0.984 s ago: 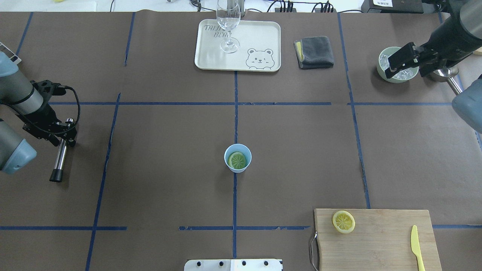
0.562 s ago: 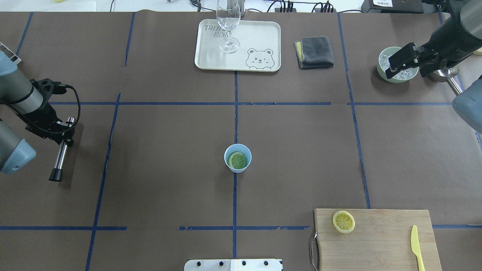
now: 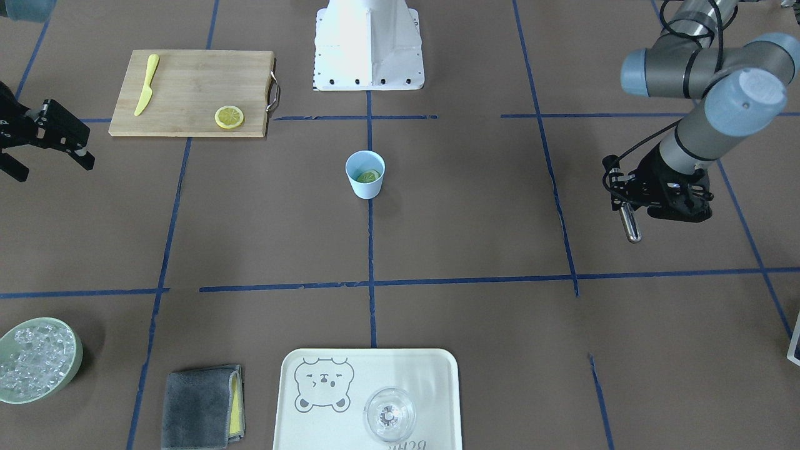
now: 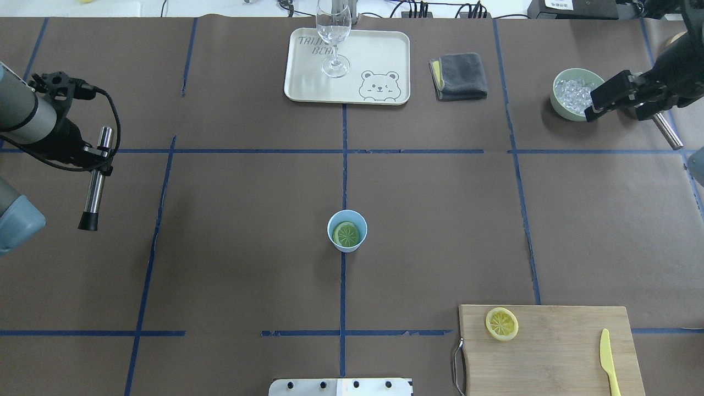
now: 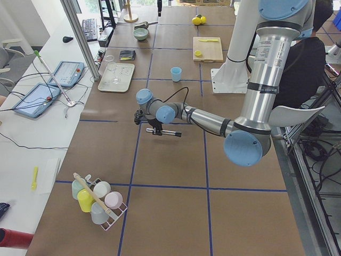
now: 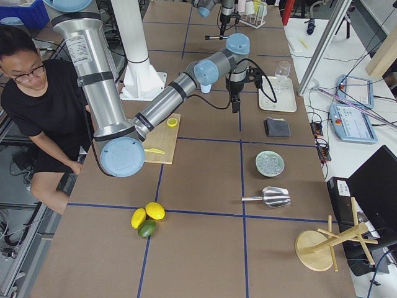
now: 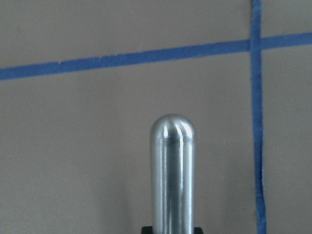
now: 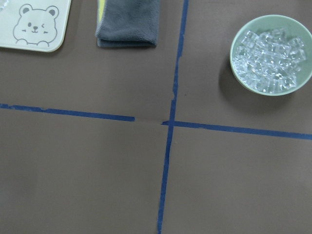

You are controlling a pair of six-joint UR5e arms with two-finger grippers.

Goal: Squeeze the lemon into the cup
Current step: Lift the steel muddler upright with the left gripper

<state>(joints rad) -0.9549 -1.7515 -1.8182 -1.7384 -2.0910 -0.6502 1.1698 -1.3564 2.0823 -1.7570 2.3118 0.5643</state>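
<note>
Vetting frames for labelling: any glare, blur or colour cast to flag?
Left wrist view: glare streaks on the rounded tip of the shiny steel rod, image slightly soft. Overhead view: the thin lemon slice looks greenish, shaded inside the small light-blue cup. Right wrist view: sharp, evenly lit.

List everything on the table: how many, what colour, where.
cup: one, light blue, table centre
lemon slice in the cup: one, greenish-yellow
lemon slice on the board: one, yellow
cutting board: one, wooden, robot's near right
knife: one, yellow, on board
tray: one, cream, far centre
glass: one, clear, on tray
cloth: one, grey, beside tray
bowl of ice: one, green, far right
metal rod: one, silver, in left fingers
left fingers: black, shut on rod
right fingers: black, open, beside bowl
</note>
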